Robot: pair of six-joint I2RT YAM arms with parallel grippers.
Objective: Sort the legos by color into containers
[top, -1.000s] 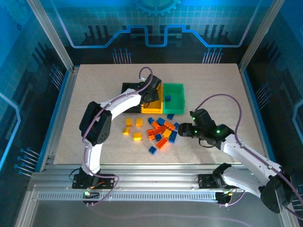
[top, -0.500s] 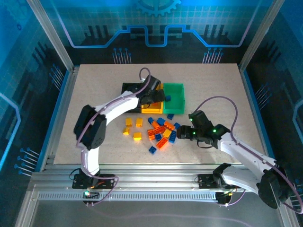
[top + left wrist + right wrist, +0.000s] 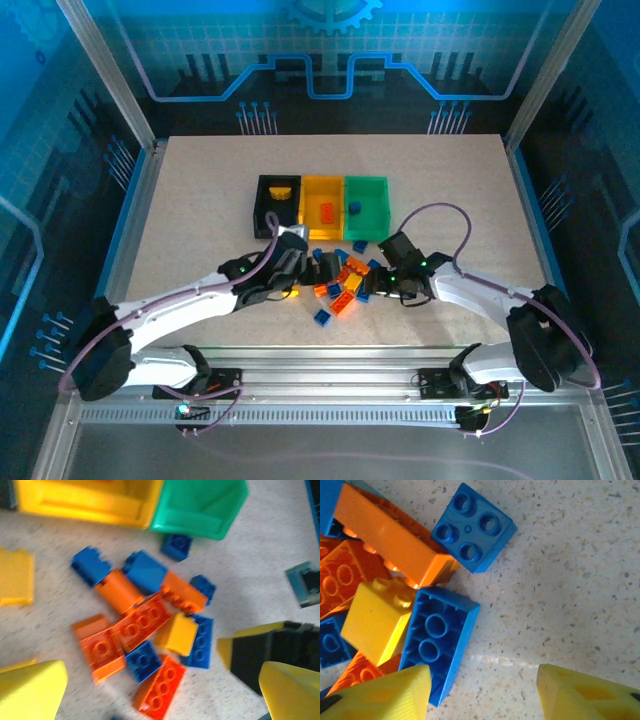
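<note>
Three across, found the containers side by side in the upper middle of the overhead frame: black bin (image 3: pixel 261 205) leftmost with a yellow brick (image 3: pixel 283 192) inside, yellow bin (image 3: pixel 320 190) in the middle with an orange brick (image 3: pixel 326 211), green bin (image 3: pixel 372 195) rightmost with a blue brick (image 3: pixel 353 208). Just below them, saw the left gripper (image 3: pixel 320 268) reaching in from the lower left to the left edge of the loose legos (image 3: pixel 345 282), heaped at centre frame. Spotted a lone blue brick (image 3: pixel 323 317) below the heap, apart from it. Through the left wrist camera, saw its fingertips (image 3: pixel 35 687) spread wide at the bottom corners, released, nothing between them but the orange, blue and yellow heap underneath. Noted a stray yellow brick (image 3: pixel 15 577) at the left edge of that frame, clear of the heap. Further right in the overhead frame, found the right gripper (image 3: pixel 372 282) at the heap's right edge. Through the right wrist camera, saw its fingertips (image 3: pixel 385 695) parted and grasping nothing, bare table (image 3: pixel 560 605) between them, the left tip overlapping an upturned blue brick (image 3: pixel 440 640) lying against a small yellow brick (image 3: pixel 375 622). Noted a long orange brick (image 3: pixel 390 537) above those and a square blue brick (image 3: pixel 472 527) at its right end.
</note>
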